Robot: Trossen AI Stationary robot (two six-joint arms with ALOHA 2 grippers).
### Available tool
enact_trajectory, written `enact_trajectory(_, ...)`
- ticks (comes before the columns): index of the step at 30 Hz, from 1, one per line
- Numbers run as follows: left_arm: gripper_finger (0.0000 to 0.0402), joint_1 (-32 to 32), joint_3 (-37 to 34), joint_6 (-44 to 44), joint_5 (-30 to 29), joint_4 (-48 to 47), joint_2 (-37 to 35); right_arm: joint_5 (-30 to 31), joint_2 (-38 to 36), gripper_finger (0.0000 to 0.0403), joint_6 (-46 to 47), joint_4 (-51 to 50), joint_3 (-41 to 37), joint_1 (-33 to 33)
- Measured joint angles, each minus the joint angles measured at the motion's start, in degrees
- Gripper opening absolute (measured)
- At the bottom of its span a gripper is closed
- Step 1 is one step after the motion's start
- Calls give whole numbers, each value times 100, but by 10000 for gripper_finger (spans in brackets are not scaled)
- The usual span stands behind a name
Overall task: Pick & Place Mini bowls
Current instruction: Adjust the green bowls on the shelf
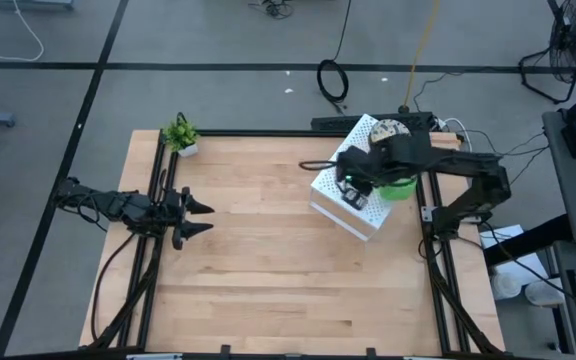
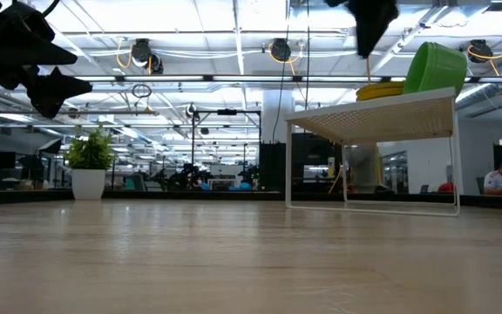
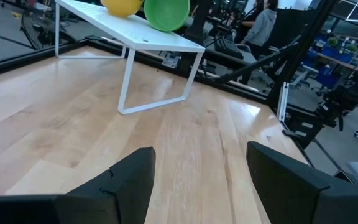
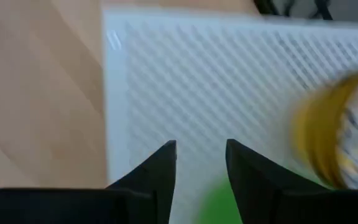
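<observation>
No writing is showing anywhere. The left gripper [image 1: 200, 218] is waiting part open and empty over the wooden table's [image 1: 268, 270] left edge. The right gripper [image 4: 201, 163] is hovering over the white perforated rack [image 1: 346, 195], jaws narrow with nothing between them. On the rack, a green bowl [image 2: 435, 66] is leaning tilted beside a yellow-rimmed patterned bowl [image 4: 337, 134]. A potted plant [image 1: 180, 134] is standing at the far left corner.

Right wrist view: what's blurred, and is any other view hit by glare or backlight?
Right wrist view: the white rack and the yellow-rimmed bowl are smeared soft, and the green bowl is only a blob; the right hand stays fairly sharp. Low view: bright ceiling lights turn the left hand into a silhouette. High view: evenly lit.
</observation>
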Motion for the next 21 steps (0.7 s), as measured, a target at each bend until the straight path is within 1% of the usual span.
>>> enact_trajectory(2, 253, 1, 0, -3, 4, -7, 1, -30, -32, 122, 202, 216, -131, -3)
enact_trajectory(5, 253, 0, 0, -9, 7, -17, 0, -111, -75, 116, 409, 12, -66, -7)
enact_trajectory(7, 253, 0, 0, -17, 30, -22, 0, -122, -58, 112, 590, 49, -74, -95)
enact_trajectory(9, 253, 0, 0, -4, 136, -50, 0, -326, -2, 108, 603, 112, -127, -131)
enact_trajectory(11, 253, 0, 0, 0, 261, -71, 1, -996, -55, 103, 240, 132, -129, -123)
enact_trajectory(14, 253, 0, 0, 7, 269, 5, 0, -2348, -137, 92, -654, 146, -97, -37)
enact_trajectory(15, 253, 0, 0, 9, 260, 13, 0, -2569, -126, 86, -877, 144, -98, 13)
enact_trajectory(16, 253, 0, 0, 39, 247, 30, 2, -2634, -99, 78, -1081, 198, -105, 63)
enact_trajectory(19, 253, 0, 0, 446, -12, 228, 0, -2339, -49, 48, -1594, 253, -122, 244)
enact_trajectory(21, 253, 0, 0, 655, -208, 297, 1, -2387, 42, 30, -1726, 241, -105, 324)
